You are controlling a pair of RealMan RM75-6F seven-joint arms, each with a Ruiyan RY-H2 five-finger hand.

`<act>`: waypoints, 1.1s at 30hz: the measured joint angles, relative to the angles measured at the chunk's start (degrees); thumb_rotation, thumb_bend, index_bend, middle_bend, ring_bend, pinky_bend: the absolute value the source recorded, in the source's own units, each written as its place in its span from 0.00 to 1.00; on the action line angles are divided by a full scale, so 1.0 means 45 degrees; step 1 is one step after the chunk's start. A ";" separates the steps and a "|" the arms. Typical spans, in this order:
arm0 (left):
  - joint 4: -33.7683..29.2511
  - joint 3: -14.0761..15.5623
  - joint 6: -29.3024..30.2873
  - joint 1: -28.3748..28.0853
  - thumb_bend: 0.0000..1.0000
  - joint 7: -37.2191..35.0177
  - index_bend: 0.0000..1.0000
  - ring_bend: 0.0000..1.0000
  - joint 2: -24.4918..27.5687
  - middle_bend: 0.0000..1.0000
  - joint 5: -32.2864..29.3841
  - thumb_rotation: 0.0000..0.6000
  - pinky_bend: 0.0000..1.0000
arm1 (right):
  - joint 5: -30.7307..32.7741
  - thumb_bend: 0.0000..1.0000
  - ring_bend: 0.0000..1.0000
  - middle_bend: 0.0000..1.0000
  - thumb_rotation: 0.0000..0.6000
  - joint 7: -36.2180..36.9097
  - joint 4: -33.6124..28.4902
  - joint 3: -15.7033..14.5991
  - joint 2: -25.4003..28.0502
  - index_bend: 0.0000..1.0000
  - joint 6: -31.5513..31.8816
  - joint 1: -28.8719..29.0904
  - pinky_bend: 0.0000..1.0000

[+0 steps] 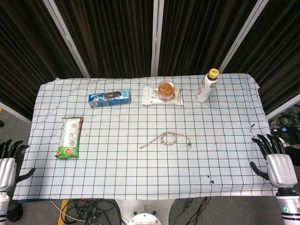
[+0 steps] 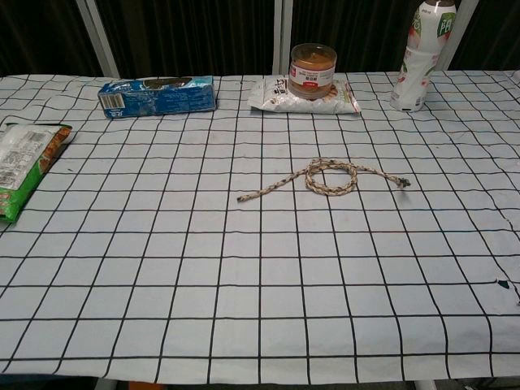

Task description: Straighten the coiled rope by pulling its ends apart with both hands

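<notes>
A short braided rope (image 1: 166,138) lies near the middle of the checked tablecloth, with one small loop in it and its two ends pointing left and right. The chest view shows the rope (image 2: 329,177) the same way, loop at centre. My left hand (image 1: 7,161) hangs off the table's left edge with its fingers spread and nothing in it. Off the right edge, my right hand (image 1: 276,161) is held the same way, fingers apart and empty. Both hands are far from the rope and appear only in the head view.
Along the back stand a blue biscuit pack (image 1: 109,98), a white packet with a brown-lidded jar (image 1: 166,90) on it, and a bottle (image 1: 207,86). A green snack bag (image 1: 70,137) lies at the left. Cables trail on the floor in front.
</notes>
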 measured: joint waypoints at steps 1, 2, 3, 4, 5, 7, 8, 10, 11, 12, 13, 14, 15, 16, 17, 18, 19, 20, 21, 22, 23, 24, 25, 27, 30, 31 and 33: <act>0.0012 -0.0011 -0.0019 -0.0005 0.11 0.0000 0.24 0.00 -0.0014 0.13 -0.0030 1.00 0.00 | 0.0028 0.22 0.00 0.11 1.00 -0.0042 -0.0032 0.0015 0.0003 0.16 -0.0073 0.0050 0.00; 0.0031 -0.0030 -0.0044 -0.0014 0.11 -0.0006 0.24 0.00 -0.0029 0.13 -0.0073 1.00 0.00 | 0.0054 0.22 0.00 0.11 1.00 -0.0102 -0.0086 0.0035 0.0008 0.16 -0.0155 0.0113 0.00; 0.0045 -0.0049 -0.0065 -0.0023 0.11 -0.0015 0.24 0.00 -0.0041 0.13 -0.0106 1.00 0.00 | 0.0064 0.22 0.00 0.11 1.00 -0.0143 -0.0130 0.0046 0.0010 0.16 -0.0202 0.0155 0.00; 0.0061 -0.0068 -0.0085 -0.0033 0.11 -0.0025 0.24 0.00 -0.0053 0.13 -0.0138 1.00 0.00 | 0.0067 0.22 0.00 0.11 1.00 -0.0175 -0.0170 0.0054 0.0013 0.16 -0.0245 0.0190 0.00; 0.0090 -0.0087 -0.0106 -0.0046 0.11 -0.0037 0.24 0.00 -0.0068 0.13 -0.0161 1.00 0.00 | 0.0065 0.22 0.00 0.11 1.00 -0.0201 -0.0211 0.0058 0.0019 0.16 -0.0300 0.0227 0.00; 0.0131 -0.0101 -0.0123 -0.0064 0.11 -0.0061 0.24 0.00 -0.0088 0.13 -0.0161 1.00 0.00 | 0.0056 0.22 0.00 0.11 1.00 -0.0218 -0.0263 0.0054 0.0028 0.16 -0.0398 0.0285 0.00; 0.0152 -0.0101 -0.0137 -0.0074 0.11 -0.0084 0.24 0.00 -0.0100 0.13 -0.0150 1.00 0.00 | 0.0048 0.22 0.00 0.11 1.00 -0.0211 -0.0299 0.0052 0.0034 0.16 -0.0486 0.0340 0.00; 0.0176 -0.0099 -0.0157 -0.0087 0.11 -0.0130 0.24 0.00 -0.0114 0.13 -0.0134 1.00 0.00 | 0.0032 0.22 0.00 0.11 1.00 -0.0149 -0.0359 0.0056 0.0036 0.16 -0.0666 0.0457 0.00; 0.0199 -0.0100 -0.0165 -0.0098 0.11 -0.0166 0.24 0.00 -0.0125 0.13 -0.0116 1.00 0.00 | 0.0027 0.22 0.00 0.11 1.00 -0.0092 -0.0402 0.0061 0.0036 0.16 -0.0834 0.0560 0.00; 0.0222 -0.0101 -0.0170 -0.0107 0.11 -0.0194 0.24 0.00 -0.0133 0.13 -0.0094 1.00 0.00 | 0.0033 0.22 0.00 0.11 1.00 -0.0050 -0.0435 0.0071 0.0037 0.16 -0.0994 0.0656 0.00; 0.0246 -0.0101 -0.0171 -0.0117 0.11 -0.0220 0.24 0.00 -0.0141 0.13 -0.0069 1.00 0.00 | 0.0052 0.22 0.00 0.11 1.00 -0.0016 -0.0470 0.0088 0.0036 0.16 -0.1186 0.0768 0.00; 0.0269 -0.0099 -0.0170 -0.0126 0.11 -0.0258 0.24 0.00 -0.0147 0.13 -0.0034 1.00 0.00 | 0.0104 0.22 0.00 0.11 1.00 0.0005 -0.0522 0.0123 0.0032 0.16 -0.1495 0.0948 0.00; 0.0285 -0.0096 -0.0163 -0.0130 0.11 -0.0289 0.24 0.00 -0.0148 0.13 -0.0003 1.00 0.00 | 0.0166 0.22 0.00 0.11 1.00 0.0000 -0.0564 0.0159 0.0026 0.16 -0.1767 0.1106 0.00; 0.0304 -0.0093 -0.0150 -0.0132 0.11 -0.0323 0.24 0.00 -0.0148 0.13 0.0031 1.00 0.00 | 0.0250 0.22 0.00 0.11 1.00 -0.0025 -0.0609 0.0205 0.0013 0.16 -0.2068 0.1280 0.00; 0.0337 -0.0085 -0.0124 -0.0129 0.11 -0.0372 0.24 0.00 -0.0148 0.13 0.0073 1.00 0.00 | 0.0404 0.21 0.00 0.11 1.00 -0.0100 -0.0669 0.0286 -0.0022 0.16 -0.2502 0.1544 0.00; 0.0364 -0.0077 -0.0103 -0.0120 0.11 -0.0409 0.24 0.00 -0.0149 0.13 0.0095 1.00 0.00 | 0.0554 0.21 0.00 0.11 1.00 -0.0196 -0.0710 0.0365 -0.0069 0.16 -0.2846 0.1767 0.00; 0.0387 -0.0069 -0.0088 -0.0107 0.11 -0.0446 0.24 0.00 -0.0150 0.13 0.0101 1.00 0.00 | 0.0740 0.21 0.00 0.11 1.00 -0.0328 -0.0745 0.0461 -0.0136 0.16 -0.3200 0.2010 0.00; 0.0417 -0.0059 -0.0072 -0.0087 0.11 -0.0501 0.24 0.00 -0.0155 0.13 0.0100 1.00 0.00 | 0.1050 0.21 0.00 0.11 1.00 -0.0550 -0.0782 0.0613 -0.0268 0.17 -0.3662 0.2355 0.00; 0.0442 -0.0050 -0.0061 -0.0068 0.11 -0.0547 0.24 0.00 -0.0161 0.13 0.0098 1.00 0.00 | 0.1321 0.21 0.00 0.11 1.00 -0.0736 -0.0798 0.0744 -0.0404 0.18 -0.3979 0.2624 0.00; 0.0471 -0.0041 -0.0047 -0.0047 0.11 -0.0595 0.24 0.00 -0.0171 0.13 0.0094 1.00 0.00 | 0.1616 0.21 0.00 0.12 1.00 -0.0916 -0.0800 0.0890 -0.0579 0.19 -0.4280 0.2901 0.00; 0.0514 -0.0028 -0.0032 -0.0019 0.11 -0.0663 0.24 0.00 -0.0189 0.13 0.0086 1.00 0.00 | 0.2030 0.21 0.00 0.12 1.00 -0.1135 -0.0786 0.1091 -0.0855 0.20 -0.4653 0.3254 0.00; 0.0553 -0.0017 -0.0024 0.0002 0.11 -0.0716 0.24 0.00 -0.0207 0.13 0.0077 1.00 0.00 | 0.2351 0.21 0.00 0.13 1.00 -0.1277 -0.0765 0.1246 -0.1086 0.22 -0.4909 0.3512 0.00; 0.0598 -0.0005 -0.0022 0.0023 0.11 -0.0765 0.24 0.00 -0.0227 0.13 0.0066 1.00 0.00 | 0.2675 0.21 0.00 0.13 1.00 -0.1408 -0.0731 0.1400 -0.1333 0.23 -0.5157 0.3770 0.00; 0.0706 0.0022 -0.0031 0.0056 0.11 -0.0859 0.24 0.00 -0.0263 0.13 0.0045 1.00 0.00 | 0.3431 0.20 0.00 0.14 1.00 -0.1766 -0.0593 0.1717 -0.1910 0.25 -0.5739 0.4376 0.00; 0.0854 0.0030 -0.0048 0.0092 0.11 -0.1015 0.24 0.00 -0.0312 0.13 -0.0004 1.00 0.00 | 0.4480 0.20 0.00 0.14 1.00 -0.2498 -0.0202 0.2051 -0.2757 0.28 -0.6402 0.5176 0.00; 0.0899 0.0032 -0.0061 0.0100 0.11 -0.1058 0.24 0.00 -0.0328 0.13 -0.0019 1.00 0.00 | 0.4792 0.20 0.00 0.14 1.00 -0.2722 -0.0047 0.2131 -0.3016 0.28 -0.6542 0.5385 0.00; 0.1003 0.0049 -0.0122 0.0108 0.11 -0.1148 0.24 0.00 -0.0357 0.13 -0.0040 1.00 0.00 | 0.5522 0.20 0.00 0.15 1.00 -0.3250 0.0350 0.2284 -0.3626 0.30 -0.6804 0.5846 0.00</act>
